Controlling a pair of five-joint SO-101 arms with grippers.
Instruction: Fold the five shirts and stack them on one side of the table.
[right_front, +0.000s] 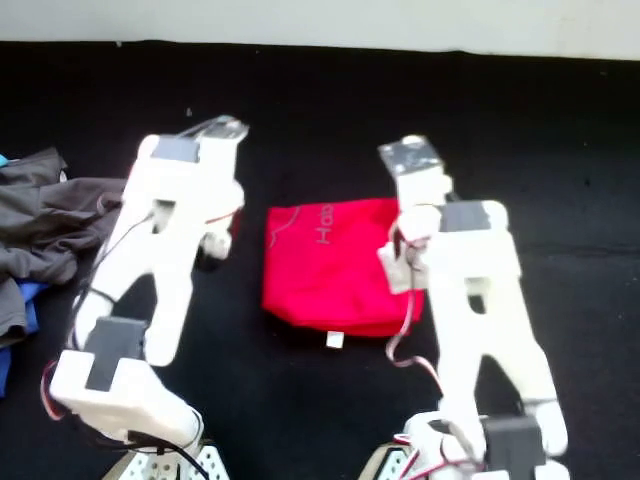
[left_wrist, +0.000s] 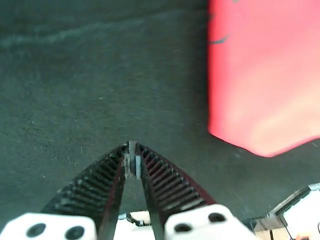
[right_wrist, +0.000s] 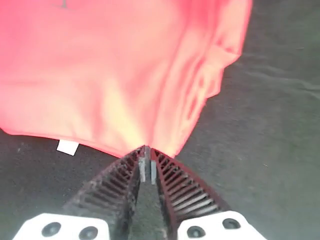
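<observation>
In the high view, your folded red shirt (right_front: 330, 265) lies mid-table (right_front: 320, 100) between the left arm (right_front: 165, 230) and the right arm (right_front: 470, 270). A loose pile of grey and blue shirts (right_front: 40, 220) sits at the table's left edge.

In the left wrist view, your left gripper (left_wrist: 132, 150) is closed tip to tip, holding nothing, above bare black cloth beside the red shirt.

In the right wrist view, your right gripper (right_wrist: 146, 152) is closed too, its tips right at the shirt's edge. You cannot tell whether they pinch fabric.
</observation>
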